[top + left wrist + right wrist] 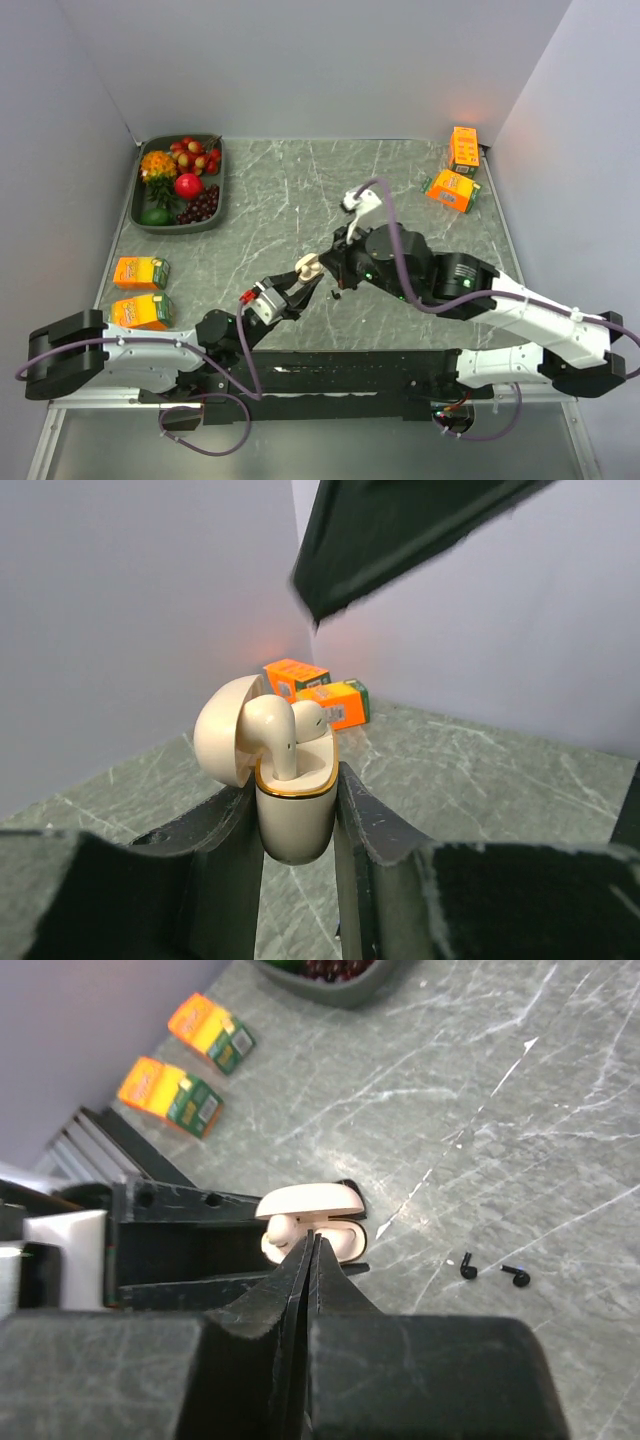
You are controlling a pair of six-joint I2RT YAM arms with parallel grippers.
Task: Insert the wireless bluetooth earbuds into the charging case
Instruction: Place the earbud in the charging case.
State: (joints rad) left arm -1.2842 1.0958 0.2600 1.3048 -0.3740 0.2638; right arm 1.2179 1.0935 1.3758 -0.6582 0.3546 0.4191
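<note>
Left gripper is clamped on the charging case, one black finger on each side of the body. The case is held upright near mid-table, just ahead of the arm bases. It is glossy cream, rounded, with a thin gold rim round the opening. The lid is hinged open and tipped back, to the left in the left wrist view.

Two cream earbuds are in the case. The near earbud stands tall, its stem down in the well and its head well above the rim. The second earbud sits behind it to the right, only the head showing. Cannot tell whether either is fully seated.

Right gripper has its fingers pressed flat together, nothing visible between them. The tip is just over the open case in its own view. In the top view it comes at the case from the right.

Two tiny black earbud-like pieces lie on the grey marbled table, right of the case in the right wrist view. The left black piece and the right black piece are near each other but not touching, and no gripper touches them. Each is a short stem with a small bulb.

A fruit tray sits far left. Two orange cartons sit below it, and two more cartons sit far right.
</note>
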